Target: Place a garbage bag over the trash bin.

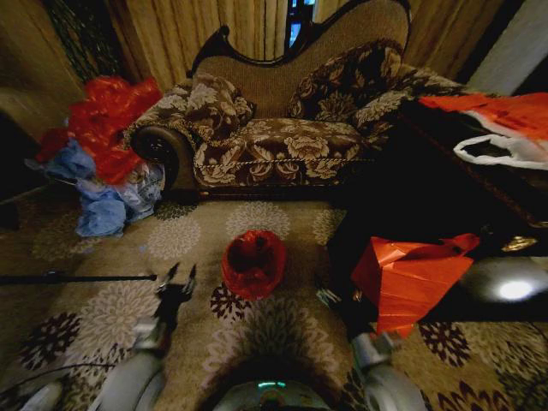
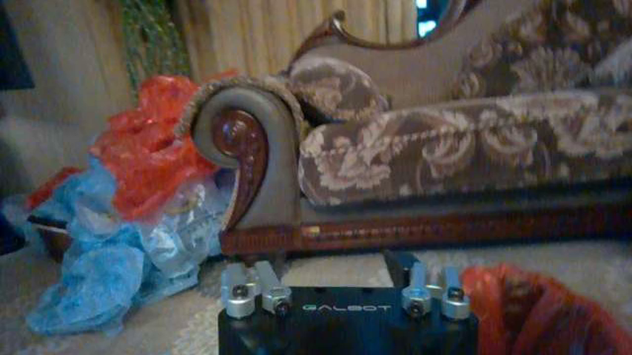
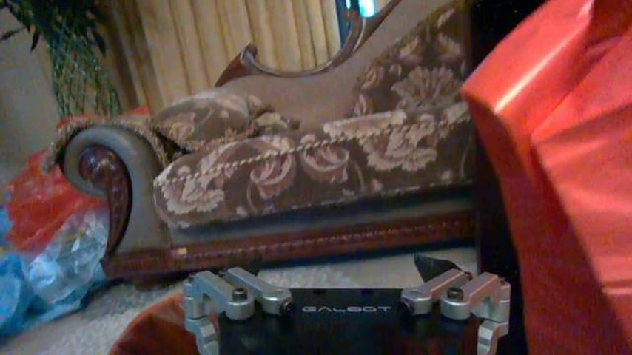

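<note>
I see red garbage bag (image 1: 253,262) draped over trash bin on carpet (image 1: 111,317); left gripper (image 1: 181,276) open beside it, empty; right gripper's (image 1: 328,299) state unclear.

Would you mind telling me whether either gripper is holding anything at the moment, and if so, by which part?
Nothing is held. The left gripper hangs open beside the shiny red plastic garbage bag; the right gripper is open and empty too.
</note>
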{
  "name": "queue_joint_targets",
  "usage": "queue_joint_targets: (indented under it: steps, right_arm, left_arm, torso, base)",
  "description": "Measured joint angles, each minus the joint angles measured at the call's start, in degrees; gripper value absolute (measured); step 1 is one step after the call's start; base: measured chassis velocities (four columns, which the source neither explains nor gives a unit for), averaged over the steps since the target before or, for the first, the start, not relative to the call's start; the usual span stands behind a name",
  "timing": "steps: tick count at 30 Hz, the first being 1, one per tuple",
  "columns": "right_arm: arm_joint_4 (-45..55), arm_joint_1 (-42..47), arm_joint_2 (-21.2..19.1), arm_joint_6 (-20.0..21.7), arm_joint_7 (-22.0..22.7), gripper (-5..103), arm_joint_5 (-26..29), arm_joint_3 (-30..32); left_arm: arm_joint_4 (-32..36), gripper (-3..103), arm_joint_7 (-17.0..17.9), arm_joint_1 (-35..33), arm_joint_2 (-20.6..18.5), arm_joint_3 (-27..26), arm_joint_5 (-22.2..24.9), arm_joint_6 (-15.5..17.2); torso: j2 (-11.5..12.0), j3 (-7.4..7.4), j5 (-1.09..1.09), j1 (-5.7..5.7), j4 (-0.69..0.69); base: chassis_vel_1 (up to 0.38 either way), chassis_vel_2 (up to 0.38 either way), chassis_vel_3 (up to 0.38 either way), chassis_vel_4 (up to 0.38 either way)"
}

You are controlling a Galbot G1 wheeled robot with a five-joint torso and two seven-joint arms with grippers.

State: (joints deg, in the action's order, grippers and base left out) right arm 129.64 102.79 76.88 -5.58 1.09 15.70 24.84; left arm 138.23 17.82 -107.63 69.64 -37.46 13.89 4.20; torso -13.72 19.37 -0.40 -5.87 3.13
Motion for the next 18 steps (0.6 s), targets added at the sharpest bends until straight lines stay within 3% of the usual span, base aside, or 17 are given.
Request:
queue_joint_targets:
  steps: [3,5,8,18]
  right_arm:
    - [2.55,1.78,-1.09,-1.33,1.72,100,0.02,0.13]
    - [3.15,2.01,-1.19,-1.32,1.86,100,0.05,0.13]
    - [5.93,2.75,-0.67,-0.1,2.25,100,-0.02,0.45]
    - [9.35,1.95,0.06,2.01,2.89,100,2.6,2.34]
  left_arm:
    - [3.34,85,0.04,-1.65,1.92,1.65,-1.93,0.84]
    - [3.84,85,0.05,-2.0,2.13,1.94,-2.02,1.04]
    - [5.47,98,-0.08,-3.89,2.52,2.89,-2.01,1.72]
    - [5.55,100,-2.18,-4.83,1.58,2.96,-1.47,1.77]
  torso:
    - [0.0,0.01,-0.02,-0.01,0.0]
    - [0.0,0.01,-0.01,-0.01,0.0]
    - [0.0,0.01,0.0,-0.01,0.0]
    - [0.01,0.01,-0.02,-0.01,0.0]
  base:
    - [0.0,0.0,0.0,0.0]
    - [0.0,0.0,0.0,0.0]
    - [0.0,0.0,0.0,0.0]
    - [0.0,0.0,0.0,0.0]
